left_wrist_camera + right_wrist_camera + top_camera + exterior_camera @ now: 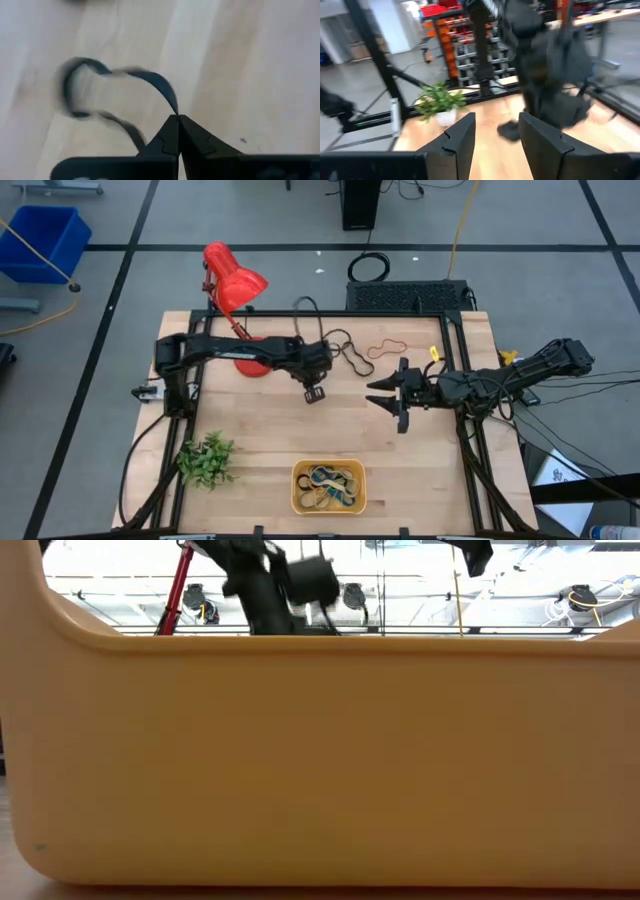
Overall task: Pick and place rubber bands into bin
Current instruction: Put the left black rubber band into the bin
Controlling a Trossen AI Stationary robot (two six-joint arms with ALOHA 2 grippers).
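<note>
The left gripper's (pixel 177 119) fingers are pinched together on a dark rubber band (pixel 100 95), whose loop hangs above the wooden worktop (pixel 260 440) near its middle; the right gripper (pixel 392 396) hovers just right of centre with its fingers spread and nothing between them. The bin (pixel 298 500) sits at the worktop's front edge, about midway along it, with several rubber bands (pixel 328 486) tangled inside; a red band (pixel 386 347) and a dark one (pixel 352 357) lie toward the back edge; a small green plant (pixel 206 460) stands near the front left corner, a red lamp (pixel 233 285) at the back left.
</note>
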